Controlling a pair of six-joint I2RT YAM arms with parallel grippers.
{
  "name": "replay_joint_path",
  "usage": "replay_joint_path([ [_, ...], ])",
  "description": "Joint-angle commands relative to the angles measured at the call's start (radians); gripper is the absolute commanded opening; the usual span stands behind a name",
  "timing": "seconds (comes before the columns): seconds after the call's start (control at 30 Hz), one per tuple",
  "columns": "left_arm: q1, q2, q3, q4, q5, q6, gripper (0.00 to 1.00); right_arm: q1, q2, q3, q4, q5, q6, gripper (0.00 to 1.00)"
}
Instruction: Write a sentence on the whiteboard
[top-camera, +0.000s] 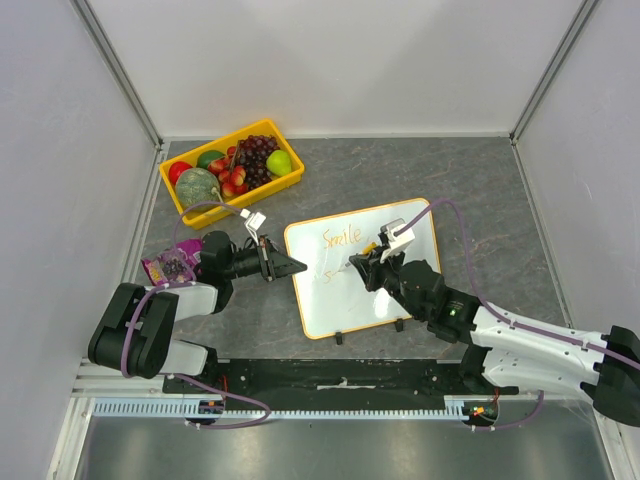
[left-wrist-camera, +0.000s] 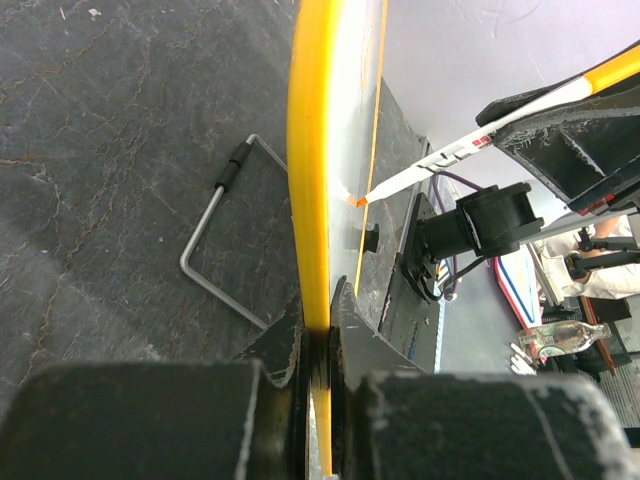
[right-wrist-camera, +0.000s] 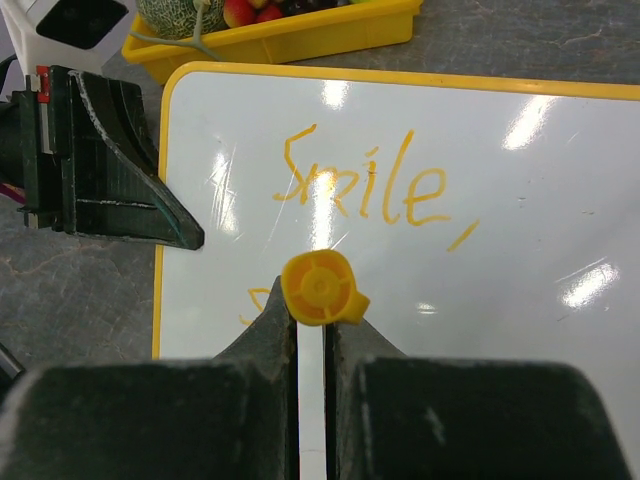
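Both arms are black and white — the left arm (top-camera: 150, 325), lower left, mostly black and rounded, the right arm (top-camera: 530, 345), lower right, with long white links. A thin purple cable (top-camera: 466, 250) loops along each; the black fingers (right-wrist-camera: 262, 345) show scuffed, greyish edges

grey table (top-camera: 450, 170) bears the whiteboard (top-camera: 335, 298), yellow fruit crate (top-camera: 270, 190), purple packet (top-camera: 168, 267).

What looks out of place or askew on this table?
Nothing is spilled or damaged. The whiteboard lies skewed to the edges of the table, its left rim pinched by the left gripper, while the right gripper holds an orange marker over it.
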Motion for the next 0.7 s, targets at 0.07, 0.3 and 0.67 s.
replay_joint_path([
  [0.07,-0.021,0.021,-0.012,-0.064,-0.009,0.177,0.02,-0.008,-0.009,0.011,-0.006,0.028,-0.016,0.00],
  [0.3,-0.021,0.022,-0.011,-0.064,-0.009,0.177,0.02,-0.008,-0.039,0.024,0.062,0.009,-0.019,0.00],
  [0.67,-0.019,0.021,-0.011,-0.063,-0.007,0.177,0.02,-0.008,0.018,0.012,0.124,0.008,-0.018,0.00],
])
